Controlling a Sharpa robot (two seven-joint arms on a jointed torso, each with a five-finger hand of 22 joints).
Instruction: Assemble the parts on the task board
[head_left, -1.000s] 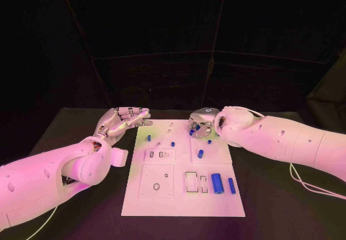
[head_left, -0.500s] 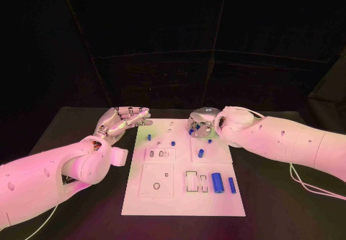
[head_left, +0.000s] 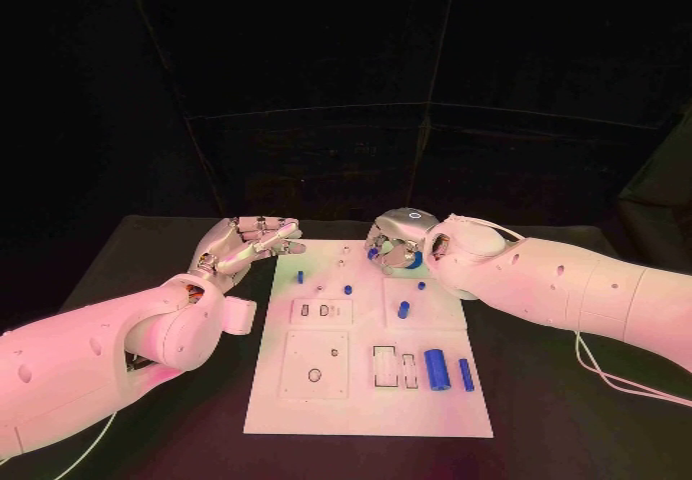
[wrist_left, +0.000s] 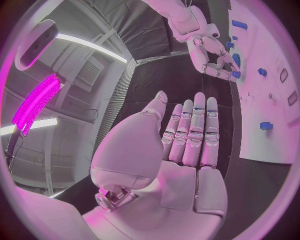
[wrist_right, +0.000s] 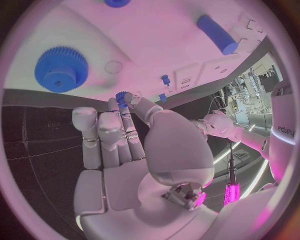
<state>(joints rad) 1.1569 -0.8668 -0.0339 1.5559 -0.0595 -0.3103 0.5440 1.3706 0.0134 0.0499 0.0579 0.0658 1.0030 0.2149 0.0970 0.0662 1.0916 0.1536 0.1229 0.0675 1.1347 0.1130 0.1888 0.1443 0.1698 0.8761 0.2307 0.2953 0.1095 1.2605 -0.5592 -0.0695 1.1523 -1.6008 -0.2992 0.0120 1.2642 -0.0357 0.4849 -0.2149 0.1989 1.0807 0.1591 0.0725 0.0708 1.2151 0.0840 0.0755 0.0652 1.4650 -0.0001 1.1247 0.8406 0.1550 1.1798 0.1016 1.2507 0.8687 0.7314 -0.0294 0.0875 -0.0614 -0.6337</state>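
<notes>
Up at the far edge of the task board (head_left: 368, 400), the right hand (head_left: 397, 245) pinches a small blue gear (wrist_right: 122, 96) at its fingertips, above a larger blue gear (wrist_right: 61, 69) lying on the board. Left hand (head_left: 245, 243) hovers beside the board's left edge, fingers straight, holding nothing.

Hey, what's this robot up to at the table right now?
It is assembling small blue parts on the white task board. The right hand is over the board's far end, pinching a small blue gear in its fingertips, with a large blue gear lying on the board close by. The left hand holds nothing, fingers straight, off the board's far left corner. Two blue cylinders lie near the right edge.
</notes>
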